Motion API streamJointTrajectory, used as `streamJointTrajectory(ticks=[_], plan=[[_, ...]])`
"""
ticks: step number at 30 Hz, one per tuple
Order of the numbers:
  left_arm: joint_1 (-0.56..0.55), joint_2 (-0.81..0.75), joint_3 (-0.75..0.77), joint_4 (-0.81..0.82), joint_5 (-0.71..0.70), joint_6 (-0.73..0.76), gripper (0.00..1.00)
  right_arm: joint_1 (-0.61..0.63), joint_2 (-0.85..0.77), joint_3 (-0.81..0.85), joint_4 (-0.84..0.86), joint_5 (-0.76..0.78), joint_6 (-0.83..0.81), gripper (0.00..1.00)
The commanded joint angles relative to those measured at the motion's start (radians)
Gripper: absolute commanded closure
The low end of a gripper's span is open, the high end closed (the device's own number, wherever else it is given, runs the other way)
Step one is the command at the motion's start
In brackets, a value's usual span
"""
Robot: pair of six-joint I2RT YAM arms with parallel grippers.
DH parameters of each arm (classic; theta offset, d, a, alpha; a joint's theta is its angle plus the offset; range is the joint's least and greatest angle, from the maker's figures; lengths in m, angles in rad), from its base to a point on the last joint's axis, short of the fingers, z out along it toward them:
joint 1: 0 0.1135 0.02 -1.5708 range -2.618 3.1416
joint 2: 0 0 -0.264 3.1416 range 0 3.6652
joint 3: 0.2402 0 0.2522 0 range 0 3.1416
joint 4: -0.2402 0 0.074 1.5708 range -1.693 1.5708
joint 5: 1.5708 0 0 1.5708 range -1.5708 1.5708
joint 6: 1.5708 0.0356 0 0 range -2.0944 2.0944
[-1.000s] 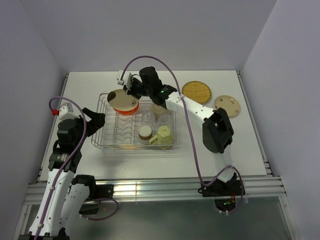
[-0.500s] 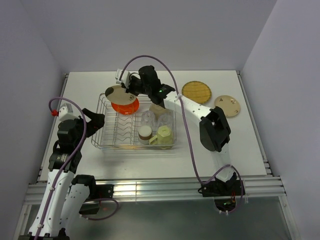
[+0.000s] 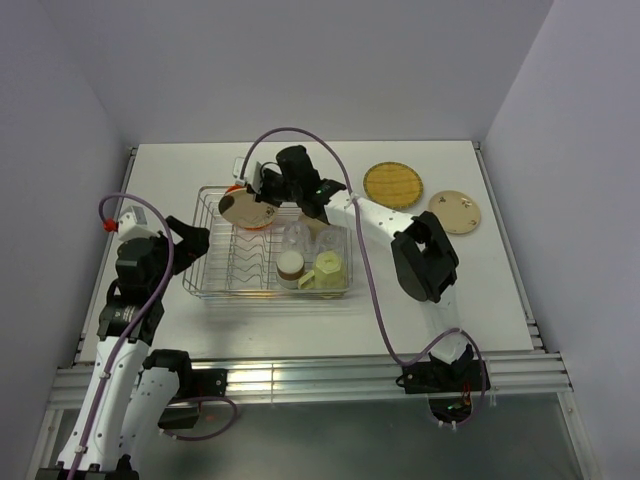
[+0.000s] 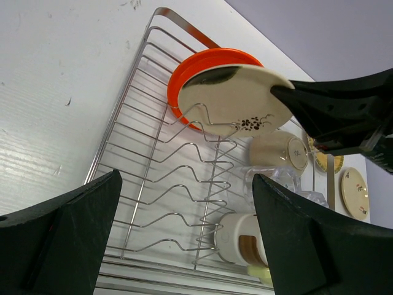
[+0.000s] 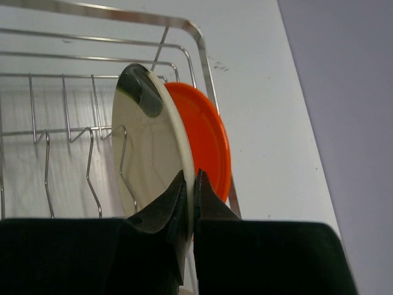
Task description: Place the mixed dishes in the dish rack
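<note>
Right gripper is pinched tight on the rim of the cream plate, which sticks straight out ahead of its fingertips, standing on edge. The orange plate is just off to the gripper's right, right up against the cream one at the end of the dish rack. The divider wires run off to the gripper's left.

How I'd finish this: get the plate's bottom edge down between two dividers before letting go. From the left wrist view one wire crosses in front of the plate's lower edge, but I can't tell if it's actually seated or only leaning on the orange plate. So go slow and straight down, hold it upright, open only a little at first, then back out along the plate's plane so the fingers don't drag it over.

Pose-wise, the right arm is stretched way out over the rack, wrist rolled so the jaws bite the rim edge-on. The left gripper hangs with its jaws spread wide, holding nothing, rack just ahead of it. A yellow woven plate and tan plate wait well behind the right gripper on the table.
</note>
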Motion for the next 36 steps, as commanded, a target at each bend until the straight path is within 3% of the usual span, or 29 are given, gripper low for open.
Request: streamJointTrajectory(ticks=[1, 7, 12, 14, 22, 25, 29, 36], plan=[[-0.003, 0.003, -0.001, 0.030, -0.006, 0.018, 0.06, 0.013, -0.013, -0.036, 0.050, -0.017, -0.008, 1.00], [-0.003, 0.009, 0.017, 0.024, 0.007, 0.007, 0.05, 0.017, -0.007, -0.066, 0.075, 0.010, 0.009, 0.93], [-0.003, 0.004, 0.040, 0.012, -0.001, 0.007, 0.02, 0.022, -0.010, -0.069, 0.085, 0.023, 0.021, 0.64], [-0.003, 0.001, 0.043, 0.012, -0.001, 0.001, 0.01, 0.022, -0.013, -0.066, 0.090, 0.029, 0.032, 0.56], [-0.001, 0.004, 0.065, 0.059, 0.073, -0.016, 0.01, -0.012, -0.139, 0.002, -0.017, 0.011, 0.110, 0.50], [-0.001, 0.006, 0.065, 0.105, 0.126, -0.033, 0.01, -0.104, -0.211, 0.045, -0.126, -0.067, 0.219, 0.49], [-0.001, 0.020, 0.023, 0.220, 0.230, -0.074, 0.01, -0.294, -0.264, 0.048, -0.240, -0.228, 0.490, 0.50], [-0.001, 0.135, 0.002, 0.355, 0.389, -0.105, 0.01, -0.641, -0.255, -0.105, -0.309, -0.235, 0.869, 0.55]])
